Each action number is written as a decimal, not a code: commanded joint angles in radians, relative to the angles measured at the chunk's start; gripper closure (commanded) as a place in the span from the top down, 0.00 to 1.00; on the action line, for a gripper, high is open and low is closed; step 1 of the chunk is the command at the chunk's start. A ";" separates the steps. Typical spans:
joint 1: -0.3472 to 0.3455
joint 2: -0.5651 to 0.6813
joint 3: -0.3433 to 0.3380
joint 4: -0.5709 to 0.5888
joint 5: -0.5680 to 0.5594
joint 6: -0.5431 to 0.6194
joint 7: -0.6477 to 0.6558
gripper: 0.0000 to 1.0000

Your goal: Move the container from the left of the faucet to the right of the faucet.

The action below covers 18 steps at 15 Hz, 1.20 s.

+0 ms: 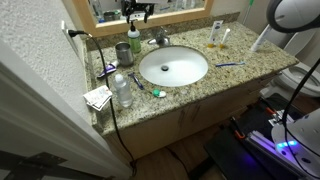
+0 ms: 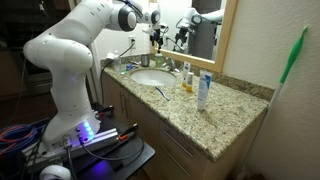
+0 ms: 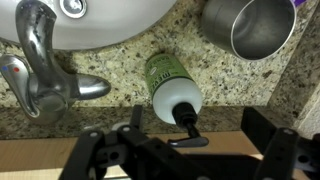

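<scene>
Hand [image 3: 180, 134] hangs wide open above the counter [image 3: 120, 60], gripping nothing. The green bottle [image 3: 168, 80] stands upright right below it, lined up with the gap, with the faucet [image 3: 40, 70] on one side and the grey cup [image 3: 250, 30] on the other.

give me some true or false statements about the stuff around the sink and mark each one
1. The gripper has its fingers open and holds nothing. True.
2. The green bottle stands between the faucet and the grey cup. True.
3. The grey cup lies tipped on its side. False: it stands upright with its mouth facing up.
4. The green bottle sits inside the basin. False: it stands on the granite counter, outside the basin's rim.
</scene>
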State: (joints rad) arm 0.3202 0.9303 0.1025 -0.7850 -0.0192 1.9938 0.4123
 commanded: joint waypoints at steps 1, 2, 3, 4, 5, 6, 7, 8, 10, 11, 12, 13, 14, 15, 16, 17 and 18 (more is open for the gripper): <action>0.015 0.072 -0.020 0.105 -0.013 0.045 0.053 1.00; 0.019 0.089 -0.026 0.121 -0.021 0.083 0.054 1.00; 0.018 0.096 -0.023 0.127 -0.017 0.100 0.063 1.00; 0.007 0.049 -0.011 0.064 -0.006 0.070 0.043 1.00; 0.009 0.060 -0.011 0.073 -0.007 0.086 0.047 1.00; 0.010 0.069 -0.011 0.082 -0.007 0.092 0.049 1.00; 0.010 0.075 -0.011 0.091 -0.007 0.092 0.049 1.00; 0.008 0.083 -0.013 0.095 -0.008 0.083 0.047 1.00; 0.006 0.105 -0.010 0.105 -0.006 0.095 0.037 1.00; 0.008 0.115 -0.012 0.109 -0.009 0.104 0.033 1.00; 0.009 0.123 -0.012 0.113 -0.010 0.108 0.033 1.00; 0.009 0.132 -0.009 0.117 -0.007 0.107 0.032 1.00; 0.011 0.140 -0.010 0.119 -0.009 0.109 0.032 1.00; 0.014 0.147 -0.014 0.123 -0.013 0.116 0.034 1.00; 0.015 0.152 -0.013 0.127 -0.013 0.121 0.032 1.00; 0.017 0.156 -0.016 0.132 -0.017 0.136 0.032 1.00; 0.020 0.158 -0.018 0.133 -0.020 0.153 0.032 1.00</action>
State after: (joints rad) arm 0.3321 1.0627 0.0911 -0.6906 -0.0262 2.1095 0.4582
